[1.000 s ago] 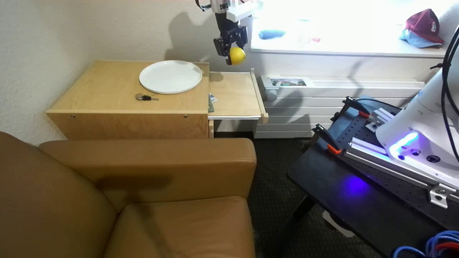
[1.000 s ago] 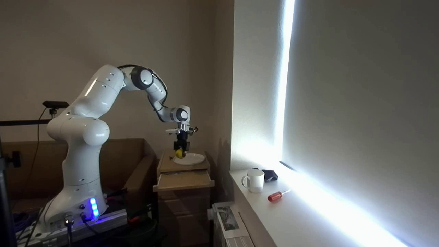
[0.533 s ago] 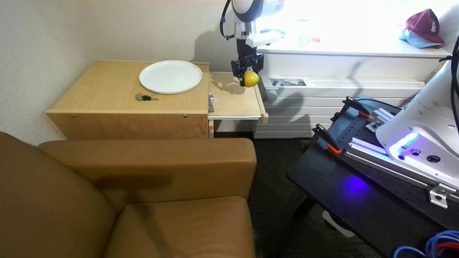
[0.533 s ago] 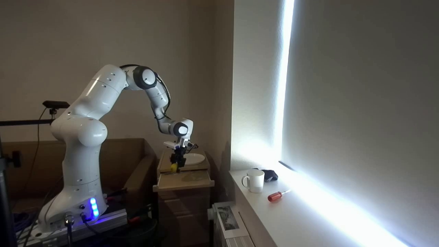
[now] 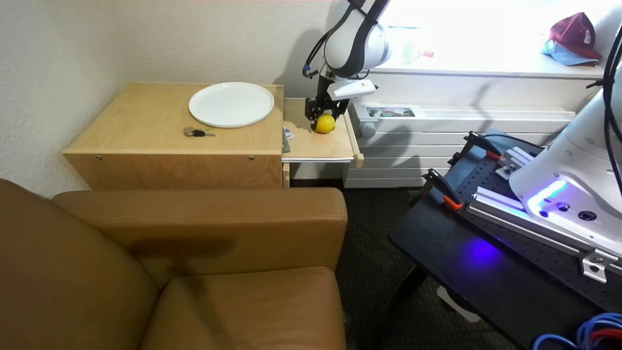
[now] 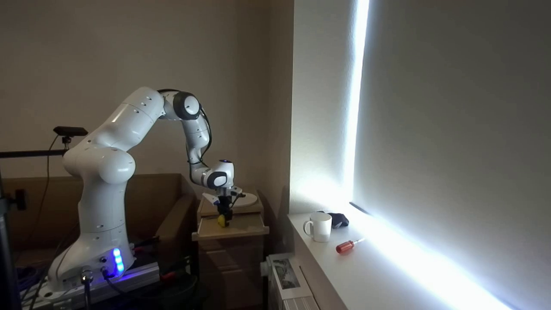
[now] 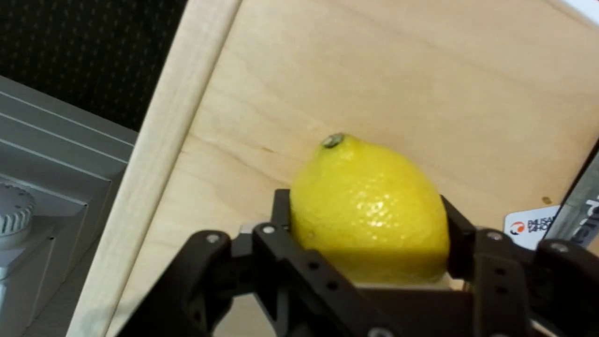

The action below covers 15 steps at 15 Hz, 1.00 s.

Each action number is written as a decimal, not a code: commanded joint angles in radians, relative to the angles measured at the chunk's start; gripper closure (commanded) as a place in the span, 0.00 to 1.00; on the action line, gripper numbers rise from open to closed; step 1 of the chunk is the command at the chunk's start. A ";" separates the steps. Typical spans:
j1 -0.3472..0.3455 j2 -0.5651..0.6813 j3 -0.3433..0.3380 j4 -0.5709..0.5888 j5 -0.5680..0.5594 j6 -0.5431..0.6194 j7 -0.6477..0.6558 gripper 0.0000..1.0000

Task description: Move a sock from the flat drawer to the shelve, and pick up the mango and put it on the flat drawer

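A yellow lemon-like fruit [image 5: 325, 124] is between the fingers of my gripper [image 5: 322, 121], low over the pulled-out flat wooden drawer [image 5: 311, 149]. The fruit [image 6: 221, 221] and drawer [image 6: 247, 222] also show in an exterior view. In the wrist view both fingers of the gripper [image 7: 366, 206] press the sides of the fruit [image 7: 369, 220], with the drawer surface [image 7: 398, 93] below. I cannot tell whether the fruit touches the drawer. A dark crumpled cloth-like item [image 6: 338, 220], possibly the sock, lies on the window sill [image 6: 318, 258] behind the mug.
A white plate [image 5: 231, 104] and keys [image 5: 197, 131] lie on the cabinet top. A card [image 7: 526, 225] and a dark packet [image 7: 580, 217] lie at the drawer's inner end. A mug [image 6: 320, 227] and red screwdriver [image 6: 345, 246] stand on the sill. A radiator [image 5: 388, 136] is beside the drawer.
The gripper, holding the fruit, has come down from high beside the plate to low over the drawer. The drawer, plate and keys have not moved.
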 commanded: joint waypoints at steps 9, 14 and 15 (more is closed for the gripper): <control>0.227 -0.081 -0.207 -0.023 -0.115 -0.052 0.100 0.00; 0.252 -0.252 -0.263 -0.064 -0.226 -0.101 0.135 0.00; 0.247 -0.314 -0.266 -0.088 -0.250 -0.121 0.133 0.00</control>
